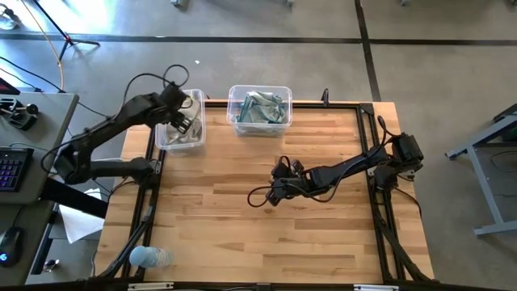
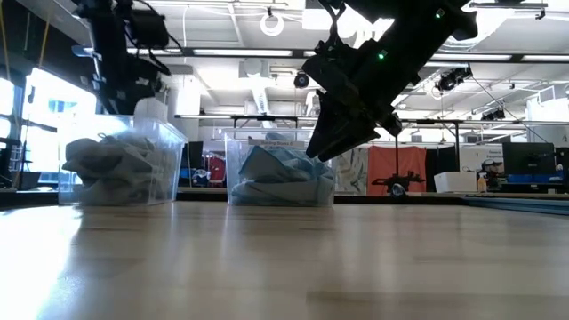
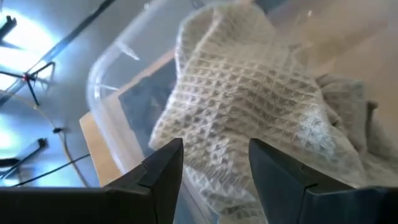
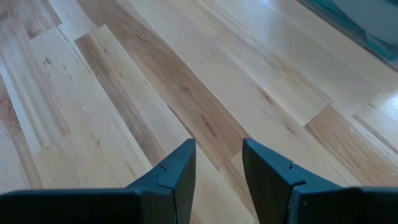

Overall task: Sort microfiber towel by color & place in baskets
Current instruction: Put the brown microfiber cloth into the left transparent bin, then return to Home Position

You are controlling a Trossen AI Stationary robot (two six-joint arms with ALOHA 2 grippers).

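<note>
Beige-grey towels [image 1: 184, 129] and teal towels [image 1: 260, 107] in separate baskets [image 1: 279, 124], label apparently unreadable; both jaws parted, empty.

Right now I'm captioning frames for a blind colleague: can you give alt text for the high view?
Two clear baskets sit at the wooden table's far edge: the left basket holds beige-grey towels, the right basket teal-blue towels. The left tool hangs over the beige basket; the right tool hovers open mid-table.

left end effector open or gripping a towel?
Open, holding nothing. The left end effector hovers over the left basket; in the left wrist view its fingers stand apart with the beige towel lying beyond them, not pinched between.
</note>
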